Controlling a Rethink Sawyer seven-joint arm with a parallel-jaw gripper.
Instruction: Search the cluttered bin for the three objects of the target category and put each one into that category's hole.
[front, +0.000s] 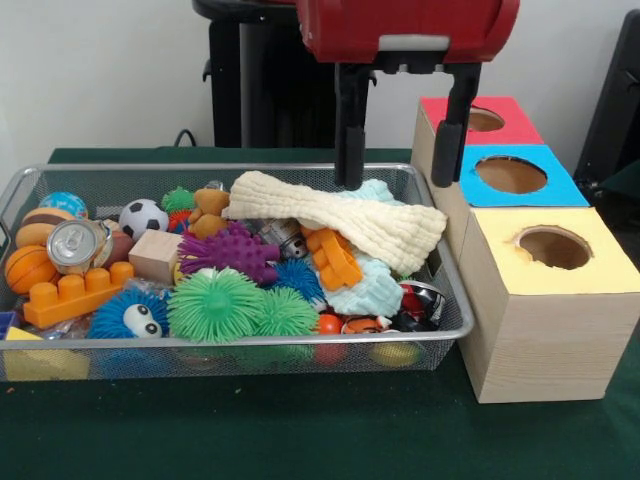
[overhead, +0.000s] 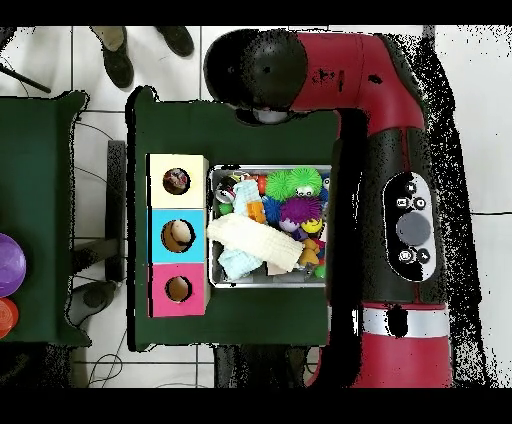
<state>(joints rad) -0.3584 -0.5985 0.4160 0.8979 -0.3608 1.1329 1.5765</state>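
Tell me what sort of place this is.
Likely a robotics lab set up for sorting trials: a wire mesh bin of mixed toys, a wooden box with three colour-coded holes, and cables on the tiled floor.

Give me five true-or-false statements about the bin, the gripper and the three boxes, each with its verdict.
1. The gripper hangs open above the wire mesh bin, holding nothing. True.
2. A cream knitted cloth lies on top of the toys. True.
3. The wooden box with the yellow top stands farthest from the camera in the front view. False: it is nearest; the red-topped box is farthest.
4. The silver drink can sits inside the blue-topped box. False: it lies in the bin, at its left end in the front view.
5. The green spiky ball lies beside a blue fuzzy ball with eyes. True.
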